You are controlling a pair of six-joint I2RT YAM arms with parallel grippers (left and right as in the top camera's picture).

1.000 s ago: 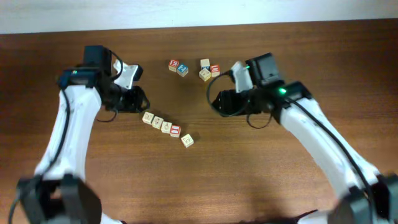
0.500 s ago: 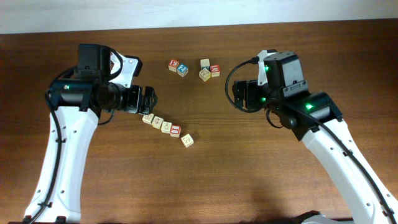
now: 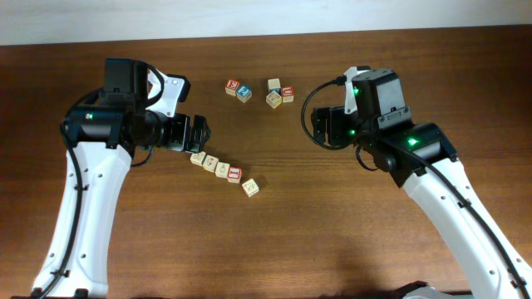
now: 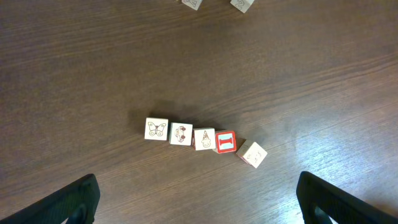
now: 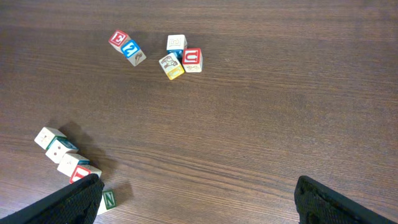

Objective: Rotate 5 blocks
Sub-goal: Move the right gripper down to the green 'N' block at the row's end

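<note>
Five small pale-wood blocks (image 3: 223, 169) lie in a slanted row at the table's middle. From the left wrist view the row reads butterfly block (image 4: 157, 129), two more picture blocks, a red-framed block (image 4: 226, 142), and a turned end block (image 4: 252, 154). My left gripper (image 3: 199, 133) hovers by the row's left end, open, with nothing between its fingers (image 4: 68, 202). My right gripper (image 3: 317, 129) hangs open and empty to the right, well apart from the row. In its view the row (image 5: 59, 152) sits at the lower left, partly behind one finger (image 5: 68, 202).
A second cluster lies at the back middle: a red-framed cube (image 3: 233, 85) touching a blue-faced cube (image 3: 243, 93), then a tan cube (image 3: 273, 84), a yellow-faced cube (image 3: 273, 100) and a red-framed cube (image 3: 288, 94). Bare brown wood (image 3: 332, 224) spreads in front.
Both arms have changed pose over the last second and both pairs of jaws have spread wide. The left gripper has risen, staying by the row's left end. The blocks have not moved.
</note>
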